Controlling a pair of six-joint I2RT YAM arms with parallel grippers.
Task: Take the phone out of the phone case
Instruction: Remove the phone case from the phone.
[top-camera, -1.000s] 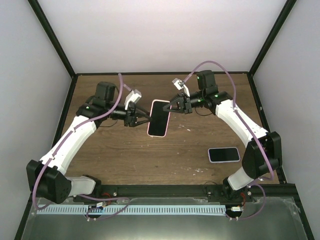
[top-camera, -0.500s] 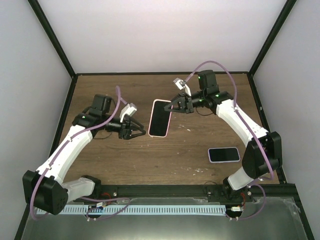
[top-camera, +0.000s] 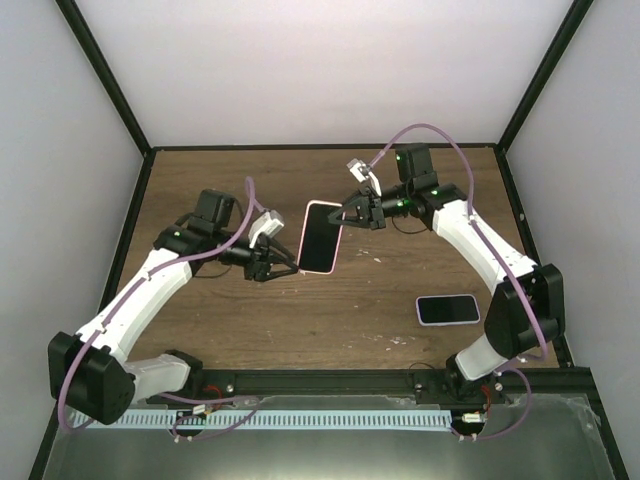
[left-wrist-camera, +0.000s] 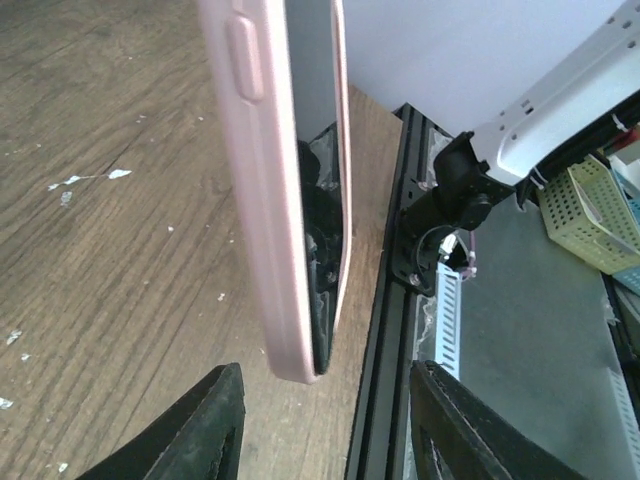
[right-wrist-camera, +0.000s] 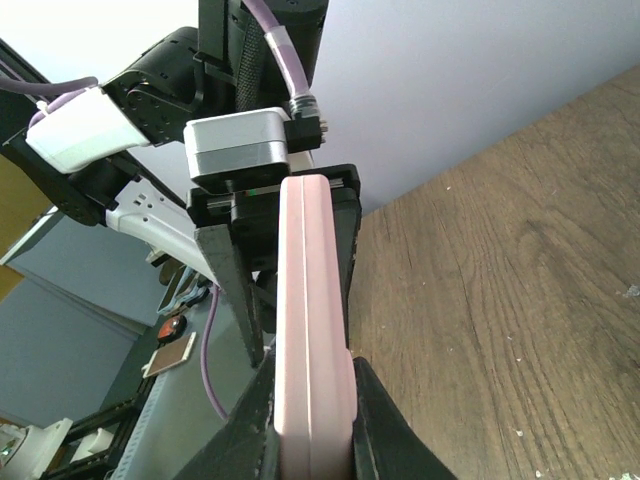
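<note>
A phone with a dark screen (top-camera: 317, 236) sits in a pink phone case (top-camera: 334, 243), held up off the wooden table. My right gripper (top-camera: 347, 208) is shut on the case's upper right corner; in the right wrist view its fingers (right-wrist-camera: 375, 425) clamp both faces of the pink case (right-wrist-camera: 312, 300). My left gripper (top-camera: 287, 266) stands open beside the case's lower left corner. In the left wrist view the case (left-wrist-camera: 262, 200) shows edge-on, with the phone's glass (left-wrist-camera: 325, 230) behind its lip. The case's end hangs at the mouth of my left gripper (left-wrist-camera: 328, 385), touching neither finger.
A second dark-screened handset with a pink rim (top-camera: 447, 309) lies flat on the table near the right arm's base. A black frame rail (top-camera: 330, 382) runs along the near edge. Black posts and pale walls enclose the table (top-camera: 220, 320).
My left gripper pulled back left from the case's left edge, then returned to its lower left corner, still open. The right gripper and the phone stayed put.
</note>
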